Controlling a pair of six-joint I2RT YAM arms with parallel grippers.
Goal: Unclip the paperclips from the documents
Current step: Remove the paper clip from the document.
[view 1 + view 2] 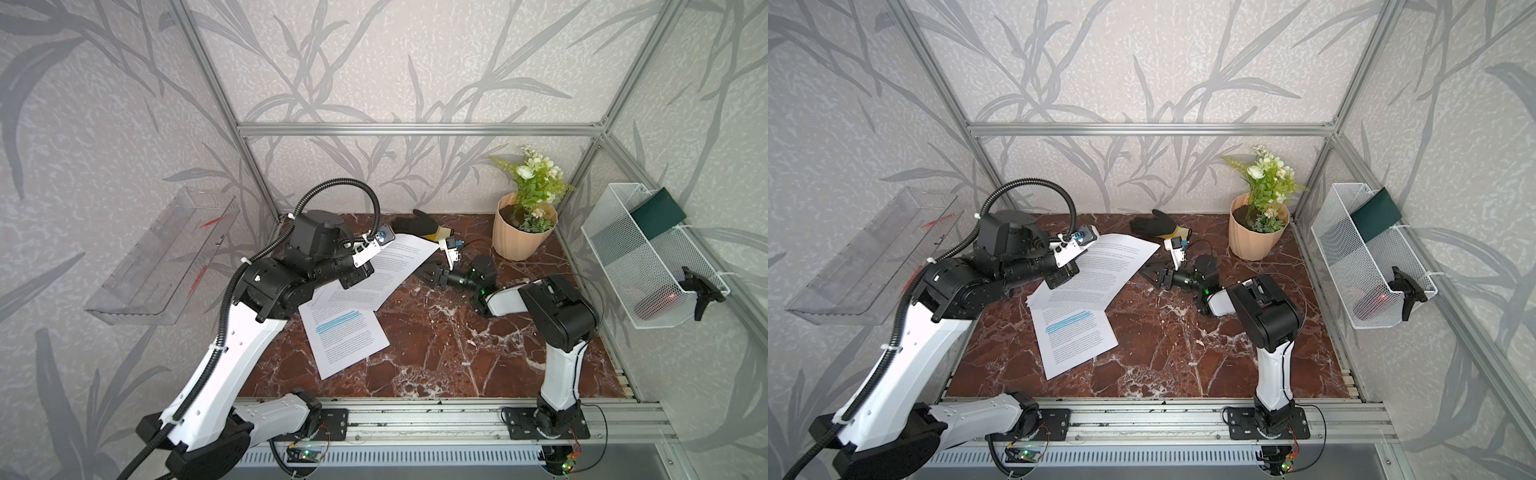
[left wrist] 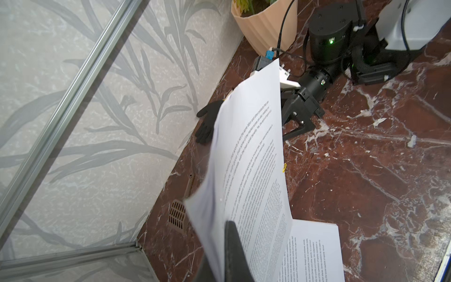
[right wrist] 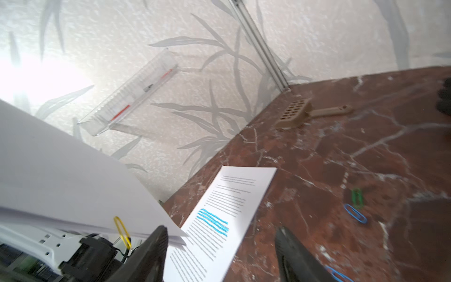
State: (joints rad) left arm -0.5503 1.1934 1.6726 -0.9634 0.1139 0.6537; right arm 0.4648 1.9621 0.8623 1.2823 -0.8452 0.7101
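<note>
Two documents show in both top views. My left gripper (image 1: 351, 279) is shut on the plain white document (image 1: 386, 270) and holds one edge of it raised off the table; a black finger (image 2: 234, 251) presses on the sheets. The document with blue highlighter lines (image 1: 343, 336) lies flat in front of it. My right gripper (image 1: 428, 274) stands open at the raised document's far corner, with nothing between its fingers (image 3: 156, 246). A yellow paperclip (image 3: 122, 229) hangs at that document's edge; I cannot tell whether it still grips the paper. A green paperclip (image 3: 357, 198) and a blue paperclip (image 3: 355, 214) lie loose on the marble.
A black glove (image 1: 415, 224) and a peach flower pot (image 1: 521, 232) stand along the back wall. A brown slotted scoop (image 3: 300, 114) lies in the back left corner. A clear tray (image 1: 166, 257) hangs on the left wall and a white mesh basket (image 1: 648, 257) on the right wall.
</note>
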